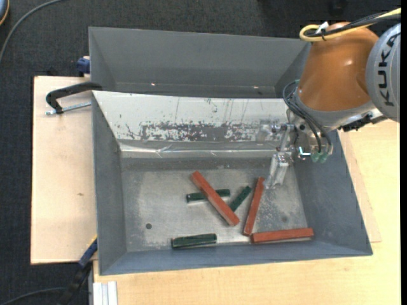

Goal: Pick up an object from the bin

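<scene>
My gripper (278, 172) hangs low at the right of the bin, its fingertip just above the upper end of a slim red-brown stick (254, 206) that runs steeply down the floor. At the foot of that stick a second red-brown stick (282, 236) lies flat along the front wall. A third red-brown stick (215, 197) slants across the middle, crossing a dark green stick (207, 196). Another short dark green stick (240, 197) lies between the slanting and the steep red ones. Nothing shows between the fingers.
One more dark green stick (194, 240) rests near the front wall, left of centre. The far left of the bin floor holds only a small dark speck (149, 227). The arm with its orange cover comes in over the right wall.
</scene>
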Robot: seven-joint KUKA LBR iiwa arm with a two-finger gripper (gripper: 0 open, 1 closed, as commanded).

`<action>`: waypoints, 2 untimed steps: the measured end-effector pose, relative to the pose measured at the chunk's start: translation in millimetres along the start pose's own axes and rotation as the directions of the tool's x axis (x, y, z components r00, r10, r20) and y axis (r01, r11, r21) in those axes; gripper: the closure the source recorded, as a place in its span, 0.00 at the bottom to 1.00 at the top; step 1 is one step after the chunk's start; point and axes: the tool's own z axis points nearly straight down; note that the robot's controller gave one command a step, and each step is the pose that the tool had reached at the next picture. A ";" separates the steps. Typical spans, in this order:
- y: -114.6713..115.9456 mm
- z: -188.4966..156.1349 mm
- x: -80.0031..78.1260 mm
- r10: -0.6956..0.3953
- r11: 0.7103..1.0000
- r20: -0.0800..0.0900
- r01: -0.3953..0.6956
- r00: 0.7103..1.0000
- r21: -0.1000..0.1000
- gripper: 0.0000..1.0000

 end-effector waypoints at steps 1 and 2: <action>-3.2 127.5 47.9 -0.167 0.986 0.002 0.167 0.986 0.000 0.00; 34.9 131.3 53.9 -0.624 0.781 0.007 0.624 0.781 0.006 0.00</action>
